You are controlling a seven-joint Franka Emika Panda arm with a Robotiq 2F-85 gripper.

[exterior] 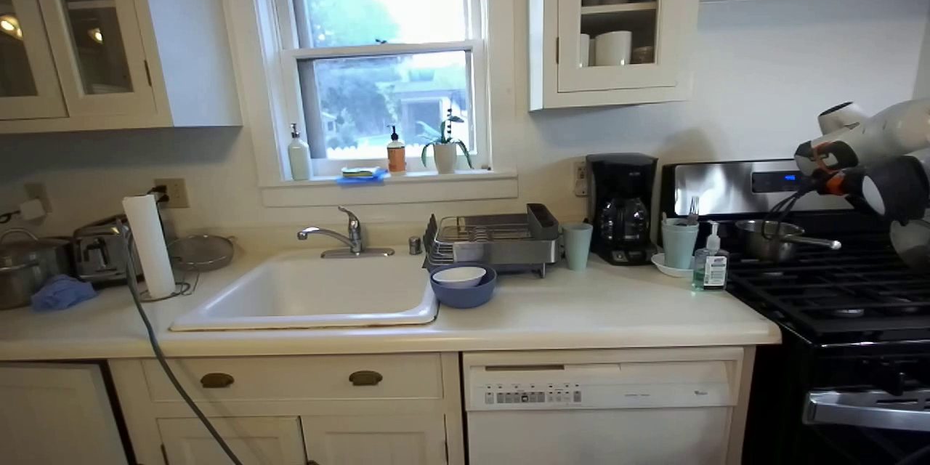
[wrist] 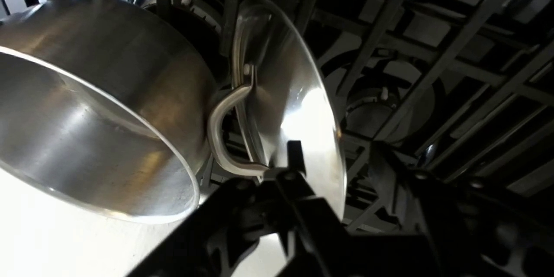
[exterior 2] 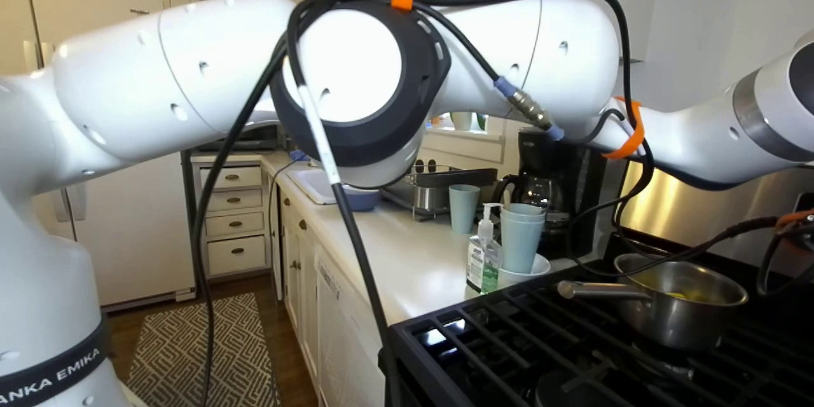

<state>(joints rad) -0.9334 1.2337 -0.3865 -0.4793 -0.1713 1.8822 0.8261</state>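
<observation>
1. From where I stand, the pincer (wrist: 339, 158) is spread, a clear gap between its fingers (wrist: 296, 156); I see nothing clamped in it.
2. What I take for a lid (wrist: 298, 82) sits just ahead of the pincer, steeply tilted or on edge, its rim showing through the gap. Whether a finger touches it, I can't tell.
3. Its loop handle (wrist: 218, 138) is off to the pincer's left in the wrist view, just beside the pot (wrist: 130, 52), which is further left still. I can't make out whether handle and pot touch.
4. For a pinch on the rim, I'd centre it between the fingers before squeezing, so both sides meet the metal together and the lid isn't nudged over.
5. The polished steel looks thin and slippery; I'd guess a deep, firm bite beats a nip at the very edge.
6. Drifting left could drive the handle into the pot, and going too low could catch a fingertip on the stove bars (wrist: 454, 49) beneath.
7. Mind the cable (exterior 2: 750, 226) too: in an exterior view it dips near a saucepan (exterior 2: 668, 324) off to the pincer's side, perhaps that same pot, and might snag.
</observation>
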